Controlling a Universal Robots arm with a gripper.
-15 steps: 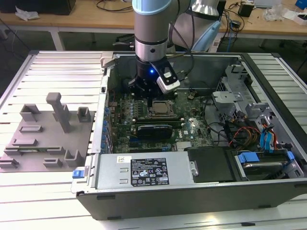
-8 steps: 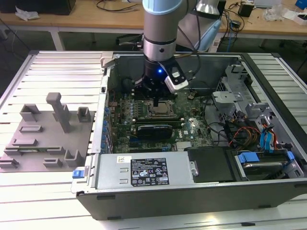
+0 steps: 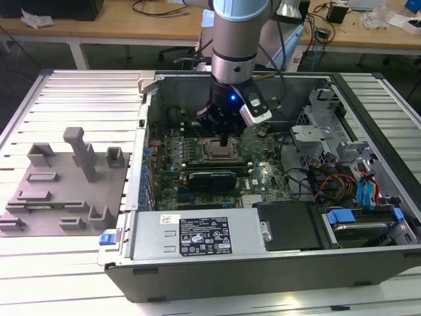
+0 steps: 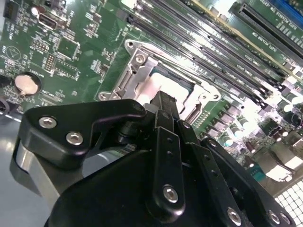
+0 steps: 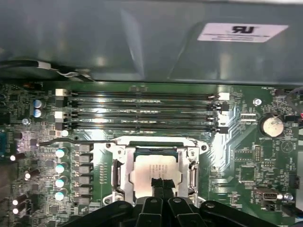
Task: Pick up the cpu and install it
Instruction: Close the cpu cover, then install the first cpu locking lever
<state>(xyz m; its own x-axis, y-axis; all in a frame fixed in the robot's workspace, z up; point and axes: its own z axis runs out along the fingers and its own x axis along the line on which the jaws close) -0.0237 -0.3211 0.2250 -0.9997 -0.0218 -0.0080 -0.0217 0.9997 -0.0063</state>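
We found the cpu (image 5: 147,168) seated flat in the socket frame (image 5: 118,165) on the mobo (image 5: 246,156), gripper (image 5: 161,181) right over it w/ jaws pinched together on nothing, so placing looked done, clamping unclear.

The ribbed silver metal tabletop (image 3: 79,99) carries a grey plastic fixture plate with upright blocks (image 3: 66,191), just beside an open dark computer case (image 3: 263,273).
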